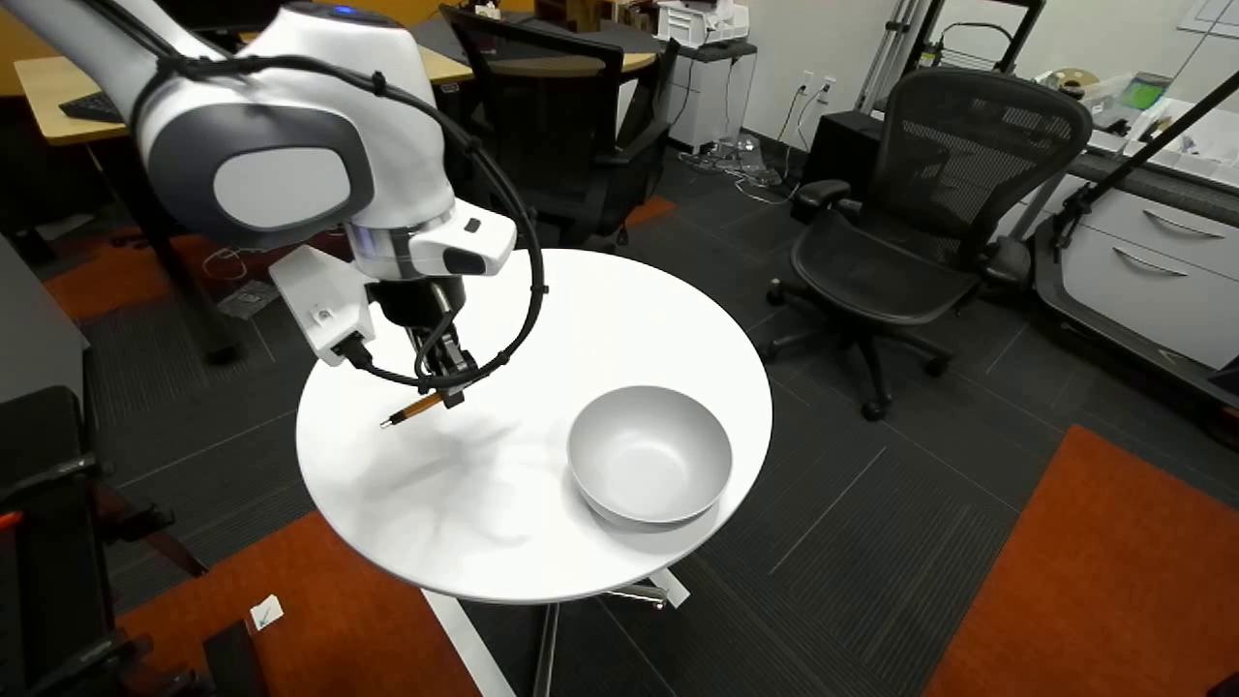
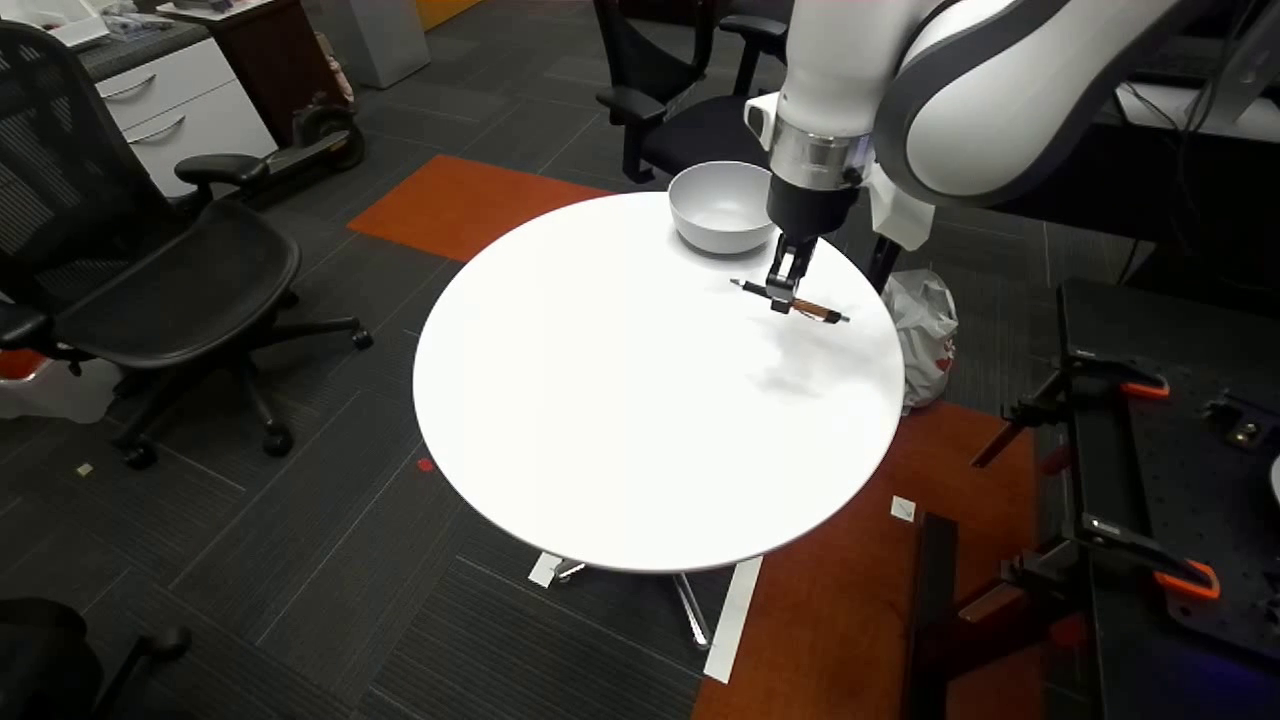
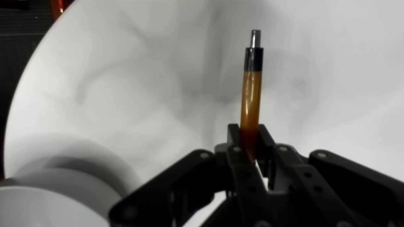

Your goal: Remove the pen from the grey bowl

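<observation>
Gripping, wrist view: black claw (image 3: 249,138), closed firmly on pen (image 3: 251,94), amber barrel, dark collar, silver end. In an exterior view: grey bowl (image 1: 649,460), upright; pen aloft, well outside it. In an exterior view: table (image 2: 620,380), round, white, bearing bowl near edge; pen held above.

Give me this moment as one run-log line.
gripper holding pen | pen outside grey bowl | pen above white table | not yet released

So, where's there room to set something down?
In an exterior view, the round white table is bare from its near and left rim to the grey bowl. Crowded at back right, where the gripper holds the orange pen.
</observation>
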### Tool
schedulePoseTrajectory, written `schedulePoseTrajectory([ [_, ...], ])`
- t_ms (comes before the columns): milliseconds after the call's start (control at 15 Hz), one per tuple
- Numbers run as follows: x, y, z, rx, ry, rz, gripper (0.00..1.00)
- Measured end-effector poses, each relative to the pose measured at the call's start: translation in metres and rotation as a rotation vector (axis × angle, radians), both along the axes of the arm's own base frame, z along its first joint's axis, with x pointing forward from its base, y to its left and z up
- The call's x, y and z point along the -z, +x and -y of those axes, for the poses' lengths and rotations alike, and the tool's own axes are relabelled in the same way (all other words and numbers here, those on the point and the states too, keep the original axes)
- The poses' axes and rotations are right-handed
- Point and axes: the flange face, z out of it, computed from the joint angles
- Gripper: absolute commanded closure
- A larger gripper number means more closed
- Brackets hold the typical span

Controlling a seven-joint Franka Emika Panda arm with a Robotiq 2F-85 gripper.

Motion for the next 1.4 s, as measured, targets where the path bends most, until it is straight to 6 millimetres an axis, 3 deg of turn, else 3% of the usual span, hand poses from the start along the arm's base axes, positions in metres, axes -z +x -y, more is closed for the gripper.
schedulePoseTrajectory([
  [267, 0.026, 0.006, 0.004, 0.012, -0.002, -0.027, 0.96],
  [333, 0.03, 0.01, 0.005, 0.014, -0.004, -0.028, 0.81],
  [400, 0.032, 0.014, 0.008, 0.016, -0.006, -0.027, 0.59],
  [533, 0.035, 0.02, 0.011, 0.019, -0.01, -0.023, 0.55],
  [1000, 0.026, 0.035, 0.015, 0.023, -0.015, 0.009, 0.02],
  [1400, 0.023, 0.039, 0.018, 0.028, -0.015, 0.019, 0.0],
])
